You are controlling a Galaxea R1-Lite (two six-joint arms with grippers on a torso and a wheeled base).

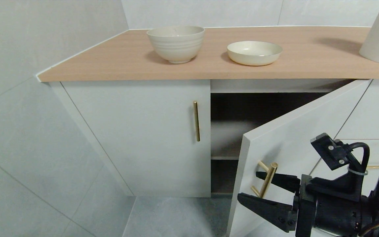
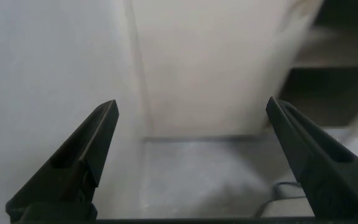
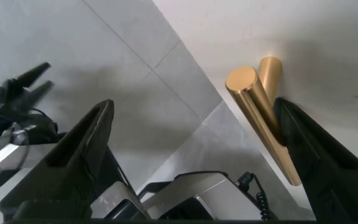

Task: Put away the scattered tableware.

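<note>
right tool (image 1: pixel 248 185) is seen low in front of the swung-out cabinet door (image 1: pixel 294 121). its fingers are apart, and the brass door handle (image 1: pixel 267 179) is placed between them but is not clamped. in the right wrist view the handle is seen just beside one finger (image 3: pixel 316 162). left tool (image 2: pixel 191 107) is held with its fingers apart too, nothing between them, and is pointed about level toward the closed cabinet door. a ribbed bowl (image 1: pixel 175 43) and a shallow dish (image 1: pixel 254 52) are placed on the wooden tabletop (image 1: pixel 110 62), near each other but not touching. inside the cabinet a shelf (image 1: pixel 225 138) is seen.
</note>
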